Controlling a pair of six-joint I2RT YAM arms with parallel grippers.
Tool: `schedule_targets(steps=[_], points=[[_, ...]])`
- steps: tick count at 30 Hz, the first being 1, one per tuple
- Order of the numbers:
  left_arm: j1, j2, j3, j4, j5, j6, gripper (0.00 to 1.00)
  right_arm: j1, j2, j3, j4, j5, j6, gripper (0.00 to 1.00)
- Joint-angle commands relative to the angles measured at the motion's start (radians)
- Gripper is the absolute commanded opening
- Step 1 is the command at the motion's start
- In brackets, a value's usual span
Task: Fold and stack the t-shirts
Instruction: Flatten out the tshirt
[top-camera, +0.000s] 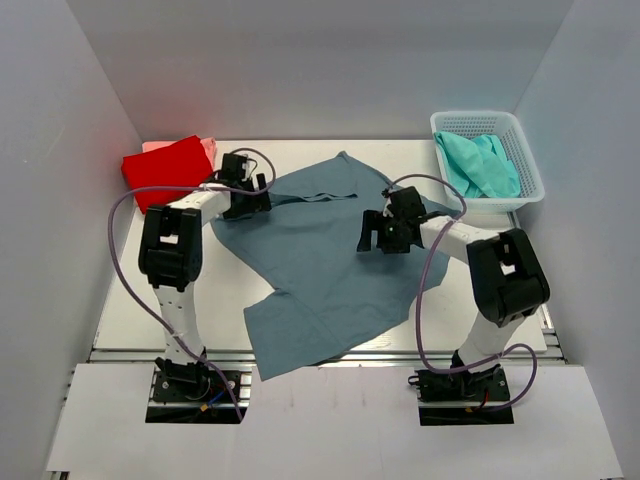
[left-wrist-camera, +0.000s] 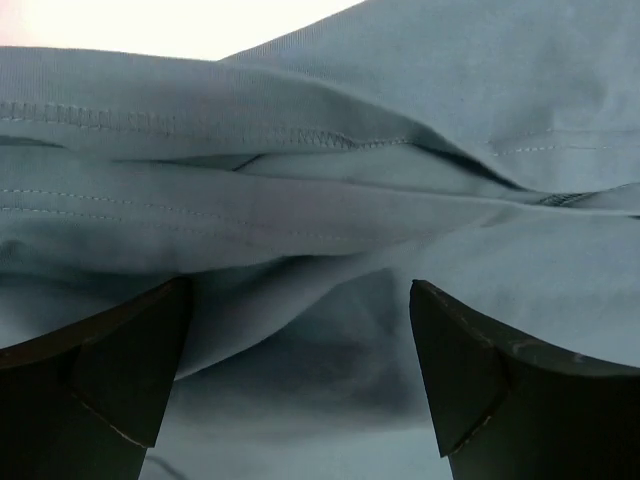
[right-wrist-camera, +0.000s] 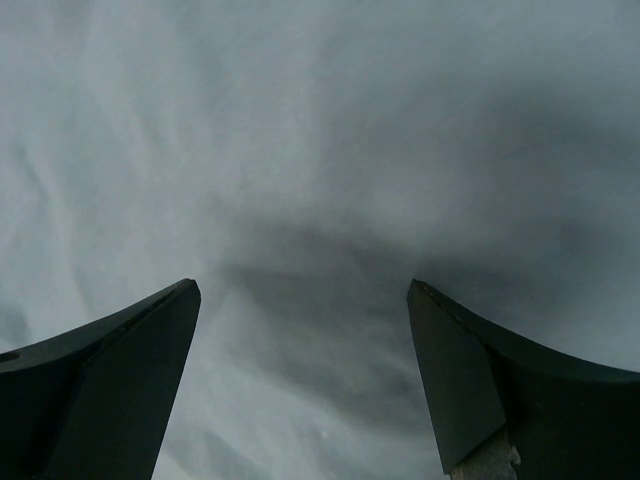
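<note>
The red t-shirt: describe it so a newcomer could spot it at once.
Start at the table, go to its far left corner. A folded red t-shirt lies there, a pink one peeking out behind it. It alone is bright red; the blue-grey shirt lies spread out mid-table.

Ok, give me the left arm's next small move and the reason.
Probably lower the left gripper and close on the stitched edge of the blue-grey t-shirt: its jaws stand open above that bunched seam, and the shirt lies unfolded.
</note>
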Motion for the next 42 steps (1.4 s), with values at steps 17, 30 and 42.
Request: schedule_targets(steps=[17,30,42], points=[[-0.126,-0.718,-0.855,-0.284,0.205,-0.278,1.0,-0.001,0.29,0.41,-0.077,0.173,-0.095,0.9],[-0.205,-0.606,-0.386,-0.099,0.079,-0.105,1.0,-0.002,-0.004,0.226,-0.017,0.108,-0.161,0.9],[-0.275,0.19,0.547,-0.279,0.118,0.019,1.0,-0.005,-0.107,-0.018,0.013,0.002,-0.067,0.9]])
